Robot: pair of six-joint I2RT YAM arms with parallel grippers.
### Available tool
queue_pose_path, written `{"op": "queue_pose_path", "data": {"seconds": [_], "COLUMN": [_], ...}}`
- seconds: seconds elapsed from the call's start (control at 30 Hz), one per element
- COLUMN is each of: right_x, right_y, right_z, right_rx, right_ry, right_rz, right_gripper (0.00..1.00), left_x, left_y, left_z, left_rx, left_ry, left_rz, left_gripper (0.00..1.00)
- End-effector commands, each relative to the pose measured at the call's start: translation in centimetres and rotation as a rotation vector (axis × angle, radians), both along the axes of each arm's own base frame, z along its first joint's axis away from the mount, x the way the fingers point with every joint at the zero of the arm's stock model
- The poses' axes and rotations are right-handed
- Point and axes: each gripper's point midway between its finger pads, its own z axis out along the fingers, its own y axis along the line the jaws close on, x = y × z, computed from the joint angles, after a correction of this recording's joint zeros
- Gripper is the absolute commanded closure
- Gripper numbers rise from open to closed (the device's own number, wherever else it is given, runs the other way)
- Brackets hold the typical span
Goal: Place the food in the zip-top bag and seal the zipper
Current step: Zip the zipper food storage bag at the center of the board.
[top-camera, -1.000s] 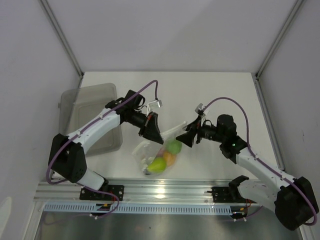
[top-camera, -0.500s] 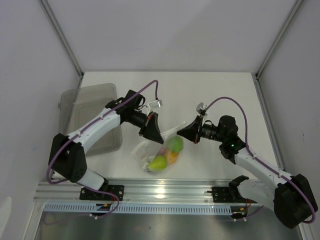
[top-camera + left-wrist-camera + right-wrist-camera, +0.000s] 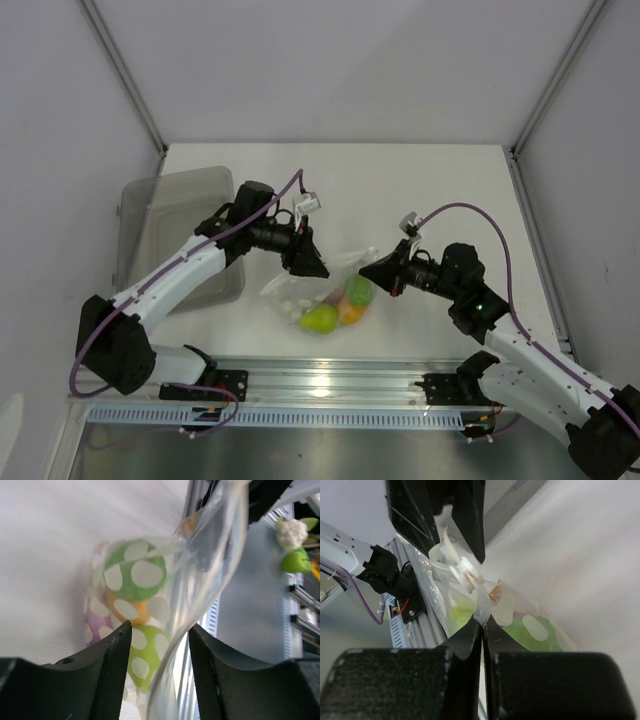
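The zip-top bag (image 3: 293, 293) lies on the table's near middle with the food inside: a round green fruit (image 3: 358, 290), a yellow-green pear (image 3: 320, 319) and an orange fruit (image 3: 350, 312). The left wrist view also shows the purple eggplant (image 3: 95, 626) under the green fruit (image 3: 134, 575). My left gripper (image 3: 311, 264) is open at the bag's upper left; the bag's mouth edge (image 3: 172, 645) runs loose between its fingers (image 3: 117, 650). My right gripper (image 3: 483, 623) is shut on a thin strip of the bag's edge (image 3: 482, 611) at the right end. The zipper cannot be made out from the plastic.
A translucent grey bin (image 3: 170, 215) stands at the table's left, under the left arm. The aluminium rail (image 3: 330, 380) with both arm bases runs along the near edge, close in front of the bag. White walls enclose the table.
My right gripper closed on the bag's right edge. My left gripper, shut before, has opened and let the edge go. The bag and food shifted slightly right.
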Motion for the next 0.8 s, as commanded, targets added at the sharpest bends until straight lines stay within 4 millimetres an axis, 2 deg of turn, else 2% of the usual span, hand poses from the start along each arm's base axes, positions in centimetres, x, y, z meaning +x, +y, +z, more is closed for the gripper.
{"op": "queue_pose_path", "data": {"seconds": [0.0,0.1,0.13,0.17,0.2,0.3,0.53,0.63,0.77], "right_x": [0.7,0.5,0.2,0.2,0.2,0.1,0.3,0.3,0.2], "right_y": [-0.3,0.1,0.5,0.7,0.4,0.5,0.4,0.7,1.2], "right_z": [-0.2,-0.8,-0.8,-0.6,-1.1,-1.0,-1.0,-0.9,-0.3], "right_rx": [-0.049,-0.07,-0.074,-0.071,-0.081,-0.055,-0.049,-0.045,-0.051], "right_ry": [0.08,0.139,0.145,0.151,0.186,0.228,0.281,0.306,0.305], "right_rz": [-0.122,-0.17,-0.166,-0.176,-0.206,-0.245,-0.285,-0.285,-0.268], "right_gripper": [1.0,1.0,1.0,1.0,1.0,1.0,1.0,1.0,1.0], "left_x": [1.2,0.1,-0.1,-0.7,-0.9,-1.3,-0.7,-0.7,0.7], "left_y": [-0.8,-1.4,-1.5,-1.8,-1.8,-2.2,-2.6,-3.0,-2.9], "left_z": [3.9,6.0,6.7,7.0,7.6,7.7,5.5,5.3,5.0], "left_rx": [-0.046,-0.081,-0.099,-0.109,-0.116,-0.091,-0.011,0.017,0.054], "left_ry": [-0.206,-0.301,-0.324,-0.332,-0.35,-0.373,-0.39,-0.421,-0.455], "left_rz": [0.102,0.097,0.093,0.077,0.076,0.063,0.053,0.052,0.114], "left_gripper": [0.47,0.4,0.34,0.33,0.27,0.26,0.25,0.21,0.21]}}
